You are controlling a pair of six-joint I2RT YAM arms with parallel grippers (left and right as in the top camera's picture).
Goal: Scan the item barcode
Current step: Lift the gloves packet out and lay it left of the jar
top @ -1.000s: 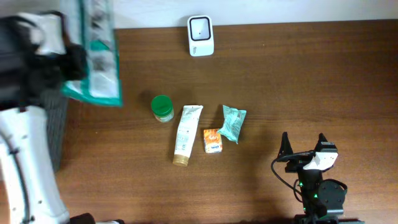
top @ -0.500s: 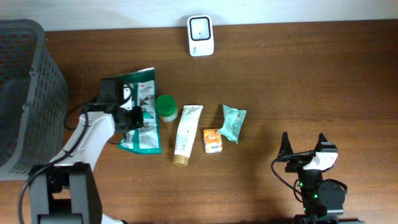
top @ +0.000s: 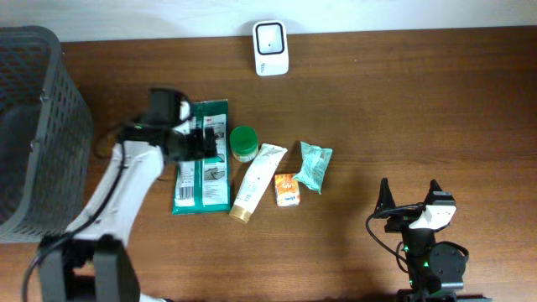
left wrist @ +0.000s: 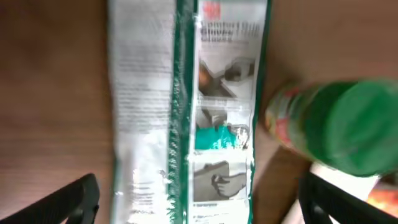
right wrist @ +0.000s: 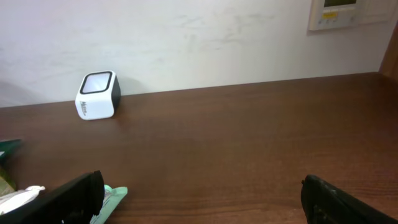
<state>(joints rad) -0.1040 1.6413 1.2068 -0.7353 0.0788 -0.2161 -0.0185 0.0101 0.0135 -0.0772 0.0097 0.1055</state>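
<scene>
though the left claw (left wrist: 198, 190) gapes, print on the packet (left wrist: 186, 93) is blurred

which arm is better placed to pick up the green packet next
Left. The left claw hangs open right over the green packet; the right claw sits open, far off to the side.

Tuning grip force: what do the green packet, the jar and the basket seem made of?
Packet: probably thin glossy plastic film; glare streaks run across its print.
Jar: likely plastic, with a smooth green lid and a printed label around the body.
Basket: rigid grey mesh, either plastic or coated wire; I cannot tell which.
</scene>
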